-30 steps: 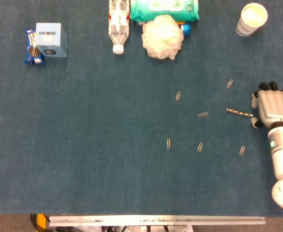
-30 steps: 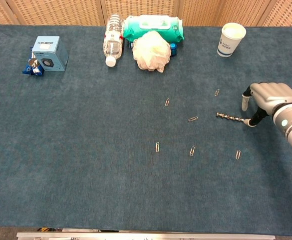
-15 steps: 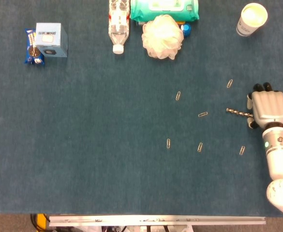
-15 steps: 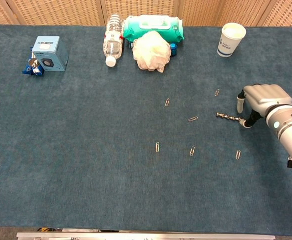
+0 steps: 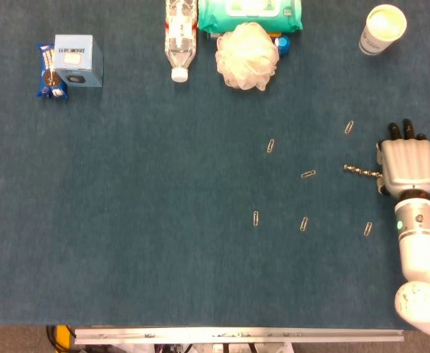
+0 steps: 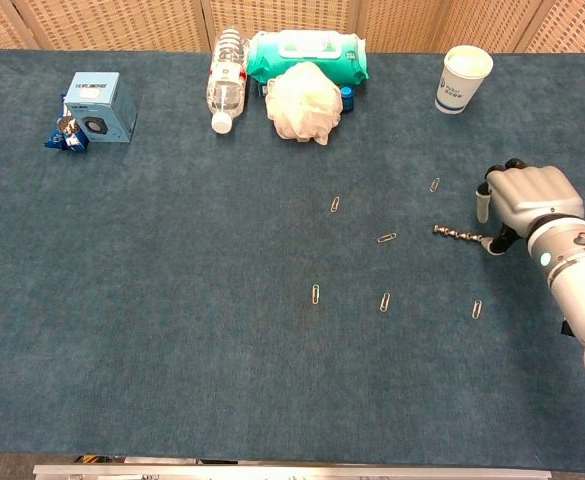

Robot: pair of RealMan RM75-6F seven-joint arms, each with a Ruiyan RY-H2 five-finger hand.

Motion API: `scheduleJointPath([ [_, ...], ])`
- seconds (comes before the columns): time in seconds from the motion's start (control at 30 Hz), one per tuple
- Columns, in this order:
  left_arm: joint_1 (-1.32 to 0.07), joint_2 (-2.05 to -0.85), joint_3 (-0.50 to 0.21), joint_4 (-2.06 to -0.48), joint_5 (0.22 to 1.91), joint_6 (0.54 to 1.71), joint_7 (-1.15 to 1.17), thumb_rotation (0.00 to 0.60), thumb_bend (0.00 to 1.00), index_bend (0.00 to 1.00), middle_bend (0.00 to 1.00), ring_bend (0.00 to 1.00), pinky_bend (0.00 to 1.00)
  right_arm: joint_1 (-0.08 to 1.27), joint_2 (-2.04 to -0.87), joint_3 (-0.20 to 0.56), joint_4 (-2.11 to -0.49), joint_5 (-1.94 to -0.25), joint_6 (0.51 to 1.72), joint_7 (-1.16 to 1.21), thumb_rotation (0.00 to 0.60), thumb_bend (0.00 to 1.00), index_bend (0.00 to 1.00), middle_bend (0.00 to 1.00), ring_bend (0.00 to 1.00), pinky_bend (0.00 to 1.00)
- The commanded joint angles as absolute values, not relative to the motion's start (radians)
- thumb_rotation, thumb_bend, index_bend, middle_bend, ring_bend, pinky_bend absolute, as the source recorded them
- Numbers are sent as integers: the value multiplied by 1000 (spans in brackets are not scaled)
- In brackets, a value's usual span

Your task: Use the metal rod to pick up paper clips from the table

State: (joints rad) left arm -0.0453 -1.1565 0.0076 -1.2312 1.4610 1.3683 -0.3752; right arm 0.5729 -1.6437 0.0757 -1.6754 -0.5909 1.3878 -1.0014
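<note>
While the right robot hand (image 5: 404, 163) is poised over the near end of the rod (image 5: 362, 170), its fingers are curled down around that end, but neither view shows whether they actually grip it; the grasp cannot be confirmed. The rod lies flat on the worktop (image 5: 141, 220), its free end pointing toward the clips. The left robot hand is in neither view.

Six clips are scattered on the worktop: one just beyond the rod (image 5: 349, 127), one off its tip (image 5: 308, 174), one further left (image 5: 271, 145), and three nearer the front edge (image 5: 367, 229) (image 5: 303, 223) (image 5: 256, 218).

Probable faults from this state:

- Thin, flat-lying rod: fingertips may close above it or roll it away on the cloth.
- End-only grip: the rod may pivot or droop once lifted, so the tip misses the clips.
- Low sweep: the tip could push clips aside rather than lift them.
- Nearest clips: the forearm could brush the one by the front right.
</note>
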Motion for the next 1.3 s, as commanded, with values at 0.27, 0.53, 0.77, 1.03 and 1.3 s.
scheduleJointPath([
  [0.27, -43, -1160, 6, -1226, 1457, 1367, -371, 600, 142, 572, 562, 535, 738, 572, -1662, 74, -1652, -589, 1379, -1020, 600, 235, 488, 151, 51, 242],
  [0.53, -41, -1162, 5, -1220, 1456, 1366, -376, 600, 142, 573, 562, 535, 738, 573, -1675, 74, -1645, -591, 1378, -1038, 600, 238, 505, 151, 51, 241],
  [0.77, -39, -1164, 5, -1212, 1455, 1366, -381, 600, 142, 573, 562, 535, 738, 574, -1684, 78, -1633, -585, 1374, -1049, 600, 257, 517, 151, 51, 240],
  [1.03, -37, -1169, 4, -1203, 1453, 1366, -384, 600, 142, 573, 563, 535, 738, 576, -1688, 86, -1626, -574, 1366, -1058, 600, 257, 520, 151, 51, 240],
  [1.3, -35, -1170, 4, -1200, 1453, 1364, -389, 600, 142, 573, 563, 535, 738, 579, -1690, 89, -1623, -565, 1356, -1065, 600, 258, 521, 151, 51, 239],
])
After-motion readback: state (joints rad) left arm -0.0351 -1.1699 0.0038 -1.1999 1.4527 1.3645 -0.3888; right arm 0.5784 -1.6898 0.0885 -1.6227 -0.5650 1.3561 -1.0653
